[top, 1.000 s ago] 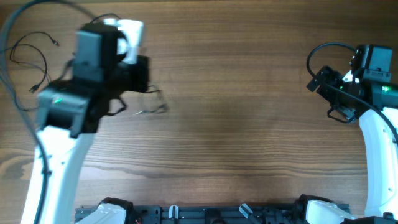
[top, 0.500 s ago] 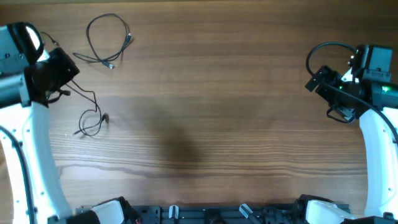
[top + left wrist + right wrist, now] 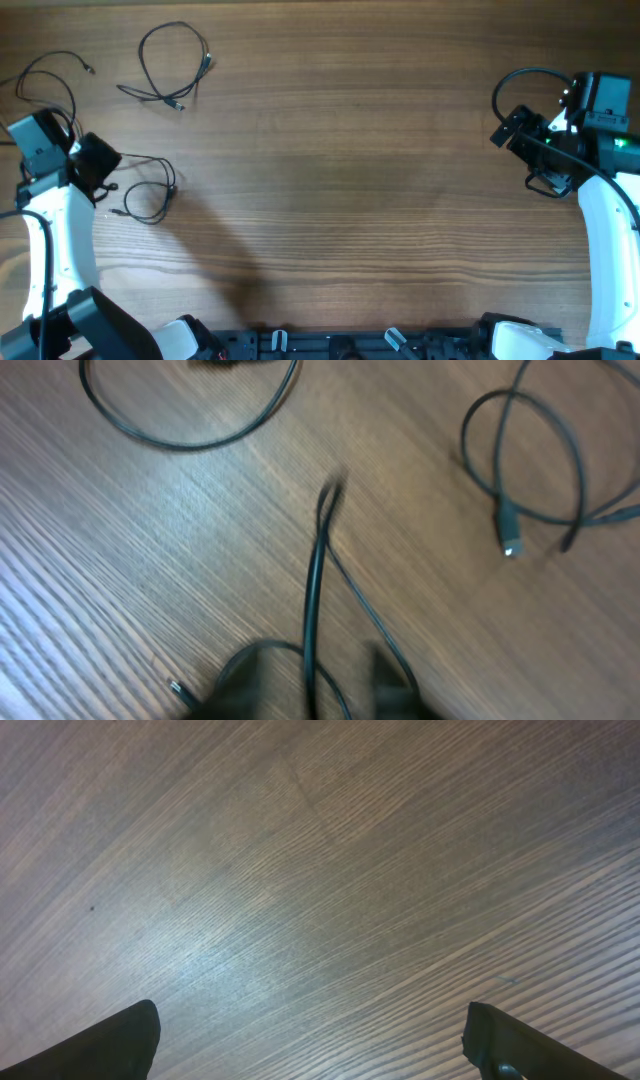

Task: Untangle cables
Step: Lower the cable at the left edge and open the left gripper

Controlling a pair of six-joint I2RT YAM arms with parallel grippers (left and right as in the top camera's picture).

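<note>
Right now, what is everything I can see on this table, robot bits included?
Far cable: one, black, looped near the far edge, left side.
Corner cable: one, black, far-left corner.
Near cable: one, black, left side, nearer the front than the other two.
Table: one, brown wood, under everything.
Left arm: one, white and black, left end.
Right arm: one, white and black, right end.
Left claw: one, black, open, the near cable running between its fingers.
Right claw: one, black, open, nothing in it, over bare wood.
</note>
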